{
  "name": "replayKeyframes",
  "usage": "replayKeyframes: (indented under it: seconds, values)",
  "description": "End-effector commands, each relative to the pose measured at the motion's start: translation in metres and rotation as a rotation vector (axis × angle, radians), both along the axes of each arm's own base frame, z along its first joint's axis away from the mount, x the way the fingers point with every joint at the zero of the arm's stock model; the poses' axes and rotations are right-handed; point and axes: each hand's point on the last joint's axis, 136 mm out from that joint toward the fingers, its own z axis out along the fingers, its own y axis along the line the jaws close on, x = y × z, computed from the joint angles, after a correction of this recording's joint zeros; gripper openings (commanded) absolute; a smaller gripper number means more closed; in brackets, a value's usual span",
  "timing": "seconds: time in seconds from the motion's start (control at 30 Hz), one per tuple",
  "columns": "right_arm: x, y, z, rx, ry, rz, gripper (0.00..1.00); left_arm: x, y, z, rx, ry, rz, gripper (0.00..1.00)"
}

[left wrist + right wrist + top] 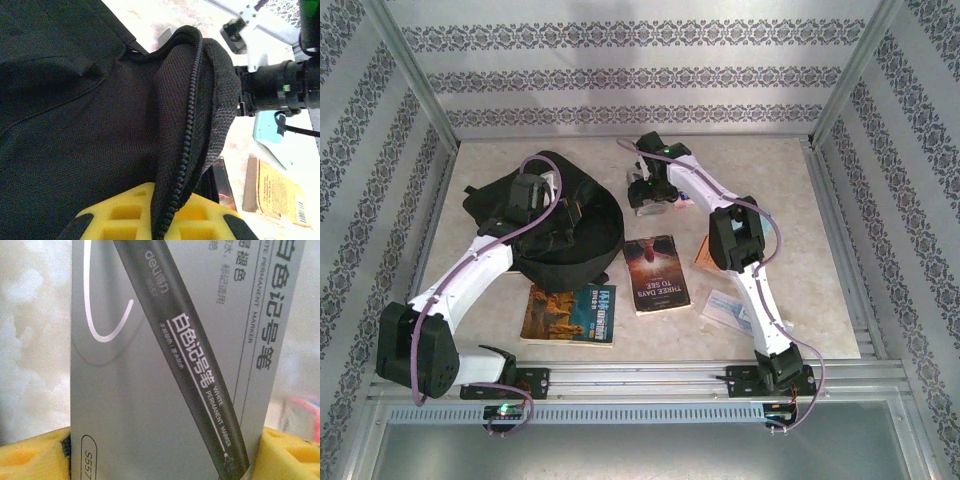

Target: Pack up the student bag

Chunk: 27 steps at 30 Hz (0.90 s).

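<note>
student bag [75,125] pinched shut in left gripper [165,220]; right gripper [165,455] straddles deli white permanent marker box [150,365], grip unclear

The student bag [555,215] is black woven cloth, matt and slightly coarse. Its rim is a rougher weave than the smoother panels, and the zip [187,135] has chunky matt black teeth. The left tool [162,226] and right tool [165,465] carry yellow pads [125,220] that look like soft, matt foam. The marker box [150,390] is grey card with a smooth satin sheen. The dark red book [655,272] and the blue-and-orange book [570,312], mid-counter, have slightly glossy paper covers. The counter [810,260] looks smooth, pale and marbled, and a ribbed metal rail [650,378] lines its near edge.
</note>
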Motion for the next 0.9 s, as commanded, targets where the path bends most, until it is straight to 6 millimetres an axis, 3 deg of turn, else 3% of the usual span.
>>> replayKeyframes:
  seconds: [0.0,0.2,0.33,0.47,0.7,0.87]
  values:
    - [-0.001,0.009,0.062,0.116,-0.079,-0.033,0.8,0.008,0.007,0.022,-0.011,-0.069,0.025,0.0]
    - [-0.021,0.004,0.12,0.161,-0.153,-0.041,0.82,0.011,0.011,0.057,-0.008,-0.114,0.043,0.0]
    - [-0.048,0.005,0.153,0.244,-0.177,-0.058,0.81,0.014,0.007,0.08,-0.051,-0.14,0.041,0.0]
    - [-0.079,0.015,0.186,0.361,-0.21,-0.039,0.79,0.015,0.0,0.091,-0.075,-0.133,0.014,0.0]
    - [-0.139,0.05,0.198,0.471,-0.159,0.096,0.76,0.015,-0.009,0.117,-0.087,-0.152,-0.041,0.0]
    - [-0.169,0.066,0.188,0.405,-0.147,0.232,0.76,0.018,-0.015,0.137,-0.103,-0.156,-0.07,0.0]
